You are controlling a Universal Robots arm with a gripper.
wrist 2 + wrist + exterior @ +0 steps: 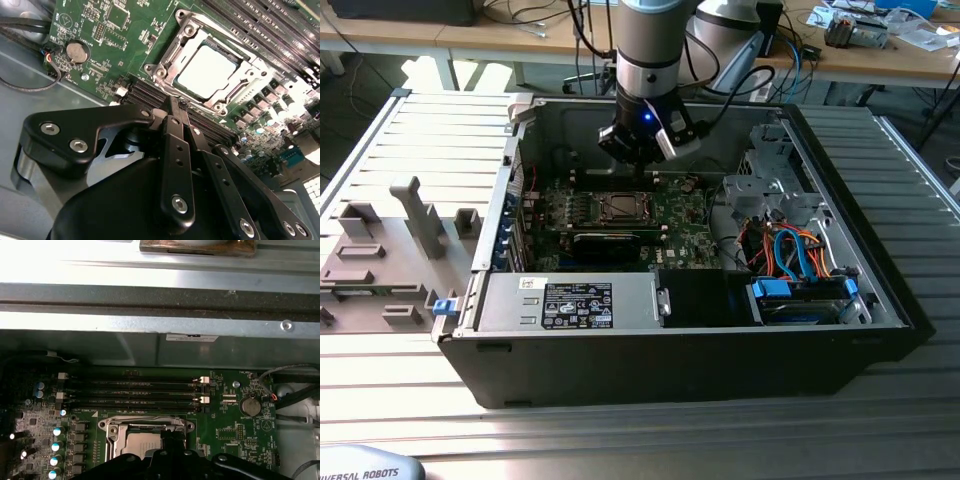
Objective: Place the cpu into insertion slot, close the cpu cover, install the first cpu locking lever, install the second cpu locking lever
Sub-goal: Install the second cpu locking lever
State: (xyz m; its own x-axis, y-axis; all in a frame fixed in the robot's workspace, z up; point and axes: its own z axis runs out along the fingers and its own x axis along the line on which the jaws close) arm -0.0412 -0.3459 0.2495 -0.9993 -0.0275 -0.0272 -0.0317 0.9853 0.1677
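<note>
Hand (176,107) hovers just beside cpu (207,71), fingers together.

Your arm (645,40) comes down from above in the exterior view, its wrist nearly vertical, with a small blue light on the wrist body. The gripper (638,160) hangs at its end and points downward. In the second wrist view the gripper (179,102) has its two black fingers (172,131) pressed together, with no gap between them and nothing held.
</note>
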